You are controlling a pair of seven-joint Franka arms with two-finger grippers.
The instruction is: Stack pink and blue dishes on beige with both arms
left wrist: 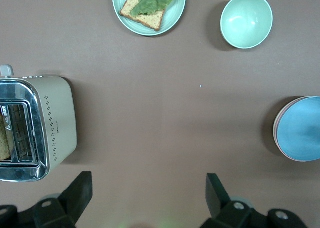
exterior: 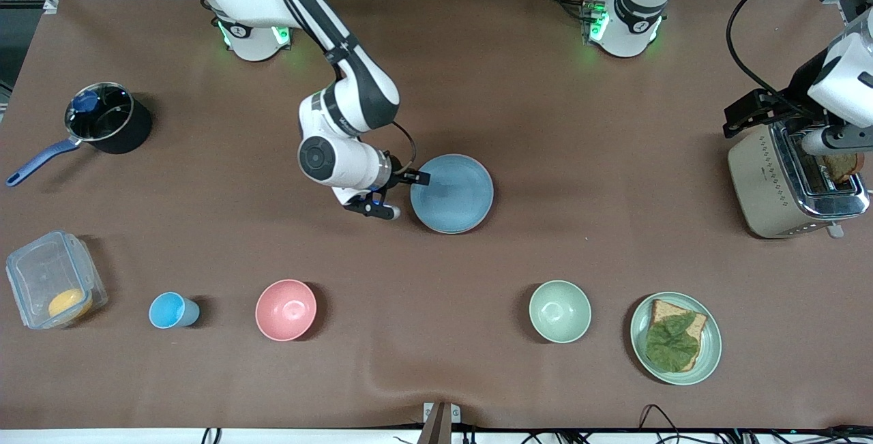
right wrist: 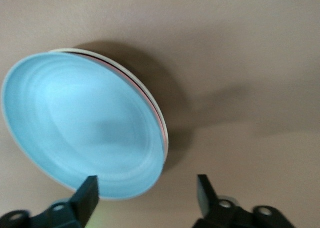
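The blue plate (exterior: 451, 193) lies on top of a stack in the middle of the table. Under it, the right wrist view shows the thin rim of the pink plate (right wrist: 159, 119) and the cream rim of the beige plate (right wrist: 125, 68). My right gripper (exterior: 401, 194) is open at the stack's edge toward the right arm's end; in its wrist view the right gripper (right wrist: 147, 185) holds nothing, though the blue plate (right wrist: 85, 123) reaches partly between its fingers. My left gripper (left wrist: 149, 182) hangs open and empty, high over bare table beside the toaster. The left wrist view also shows the stack (left wrist: 301, 128).
A toaster (exterior: 791, 178) with bread stands at the left arm's end. Along the edge nearest the front camera are a green plate with bread and a leaf (exterior: 709, 355), a green bowl (exterior: 560, 311), a pink bowl (exterior: 286, 309), a blue cup (exterior: 170, 310) and a clear container (exterior: 54, 287). A black pot (exterior: 106, 120) stands at the right arm's end.
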